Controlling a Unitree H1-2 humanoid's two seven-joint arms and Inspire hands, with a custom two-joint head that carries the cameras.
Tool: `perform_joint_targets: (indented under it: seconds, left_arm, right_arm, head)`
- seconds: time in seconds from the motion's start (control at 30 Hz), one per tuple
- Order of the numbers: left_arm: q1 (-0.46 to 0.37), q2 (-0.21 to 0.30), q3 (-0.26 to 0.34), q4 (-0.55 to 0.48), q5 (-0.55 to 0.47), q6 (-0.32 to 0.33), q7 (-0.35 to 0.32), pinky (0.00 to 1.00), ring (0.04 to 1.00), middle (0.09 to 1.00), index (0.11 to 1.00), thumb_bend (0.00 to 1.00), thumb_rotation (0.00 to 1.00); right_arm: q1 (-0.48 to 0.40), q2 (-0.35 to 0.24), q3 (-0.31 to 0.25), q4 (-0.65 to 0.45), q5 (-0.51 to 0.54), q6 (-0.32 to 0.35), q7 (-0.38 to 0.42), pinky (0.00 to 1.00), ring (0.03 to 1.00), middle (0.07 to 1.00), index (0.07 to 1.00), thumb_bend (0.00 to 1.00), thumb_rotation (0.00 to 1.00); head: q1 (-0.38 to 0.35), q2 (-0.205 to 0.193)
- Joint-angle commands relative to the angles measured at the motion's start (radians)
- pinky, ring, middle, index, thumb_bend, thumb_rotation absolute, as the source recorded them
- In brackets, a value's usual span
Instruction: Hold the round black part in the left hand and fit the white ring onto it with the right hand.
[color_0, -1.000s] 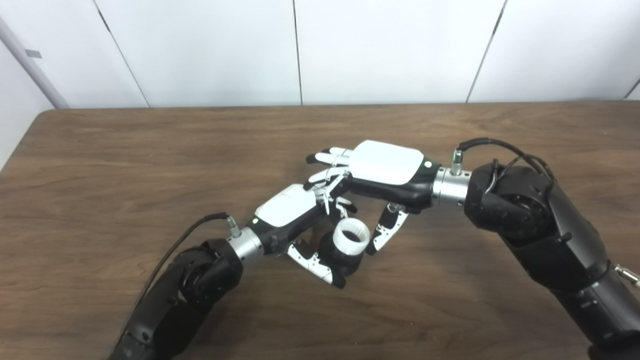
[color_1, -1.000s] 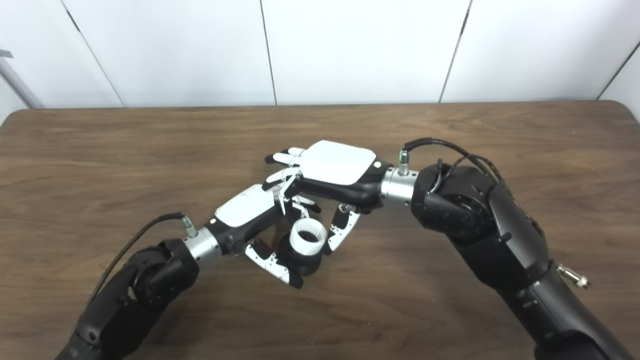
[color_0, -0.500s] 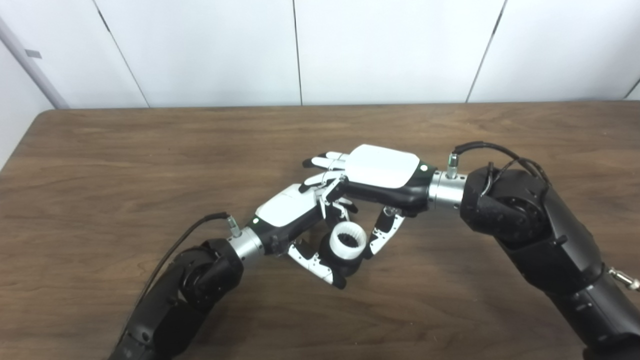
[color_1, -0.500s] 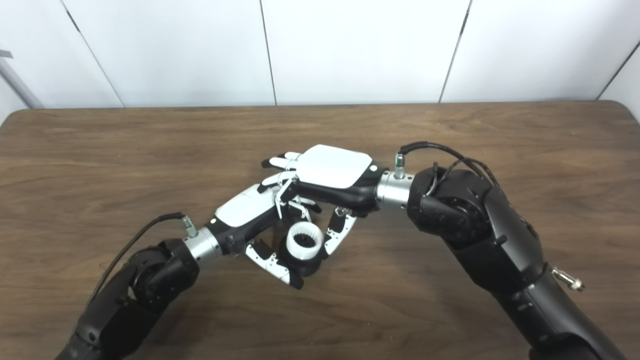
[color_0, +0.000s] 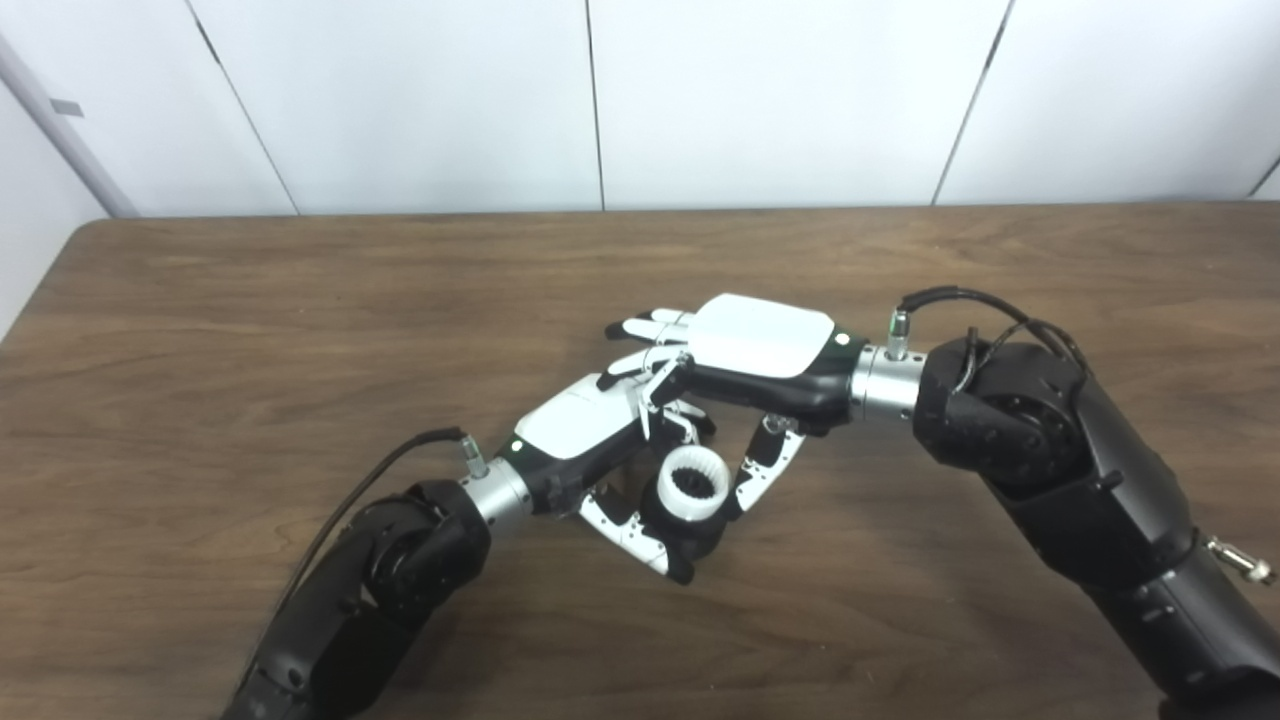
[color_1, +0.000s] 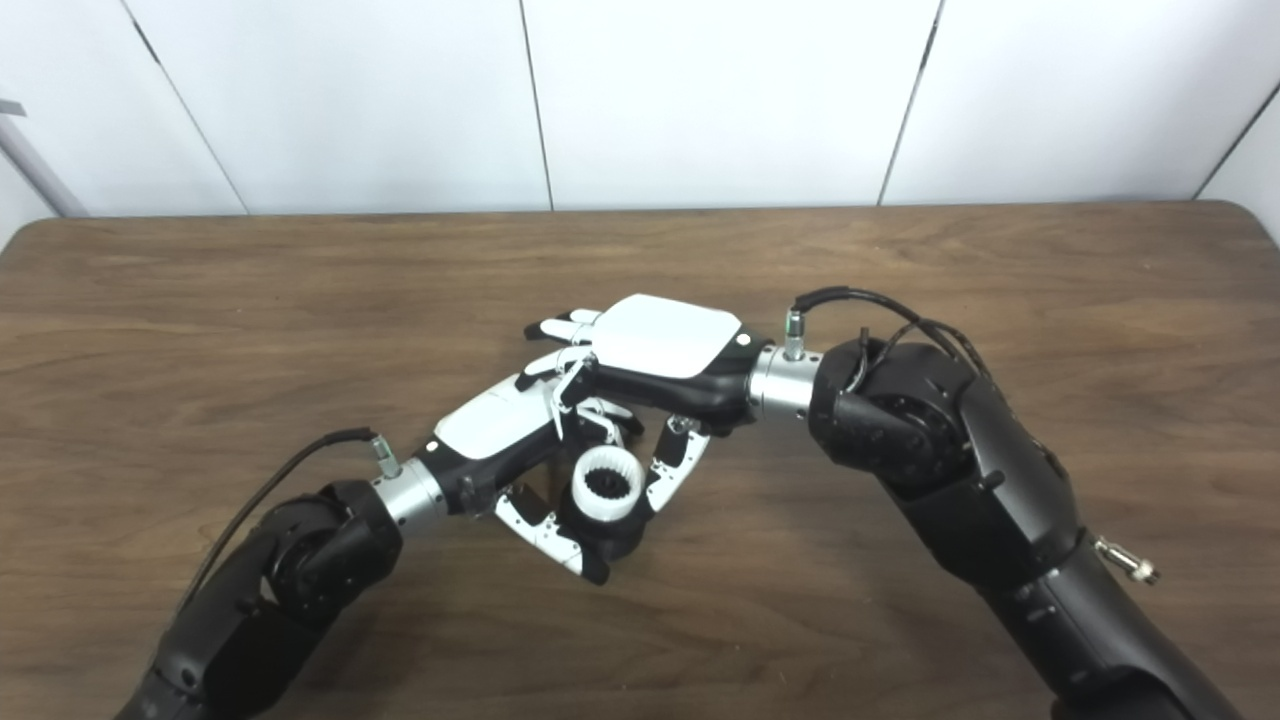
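Note:
My left hand (color_0: 585, 430) is shut on the round black part (color_0: 703, 537), its thumb and fingers wrapped around the part's sides just above the table. The white ring (color_0: 692, 485), toothed inside, sits on top of the black part with its opening facing up. My right hand (color_0: 760, 340) reaches in from the right, palm down, over the left hand. Its thumb (color_0: 762, 470) rests against the ring's right side and a bent finger sits behind the ring, while the other fingers stretch out over the left hand. The ring's far side is partly hidden.
The brown wooden table (color_0: 300, 320) stretches all around the hands, with a white panelled wall (color_0: 780, 100) behind its far edge. Both black forearms rise from the bottom edge.
The right hand has sunk a little and shifted left. The ring has dropped from a raised, tilted pose to sit lower and more level on the black part. The left hand moved only slightly.

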Motion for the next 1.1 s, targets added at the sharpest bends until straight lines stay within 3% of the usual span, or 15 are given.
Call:
perform_joint_targets:
  seconds: [0.0, 1.07]
  left_arm:
    - [-0.018, 0.014, 0.0, -0.021, 0.015, -0.028, 0.015, 1.0, 0.963, 0.805, 0.48, 0.52, 0.06]
    - [-0.014, 0.001, 0.012, -0.076, 0.01, 0.012, -0.025, 1.0, 0.916, 0.803, 0.481, 0.52, 0.06]
  right_arm:
    - [-0.025, -0.001, -0.016, -0.007, 0.014, -0.008, -0.028, 1.0, 1.0, 0.869, 0.48, 0.53, 0.14]
    - [-0.002, 0.004, 0.003, 0.002, -0.001, 0.007, -0.022, 1.0, 1.0, 0.88, 0.48, 0.53, 0.14]
  head:
    - [0.0, 0.005]
    - [0.016, 0.039]
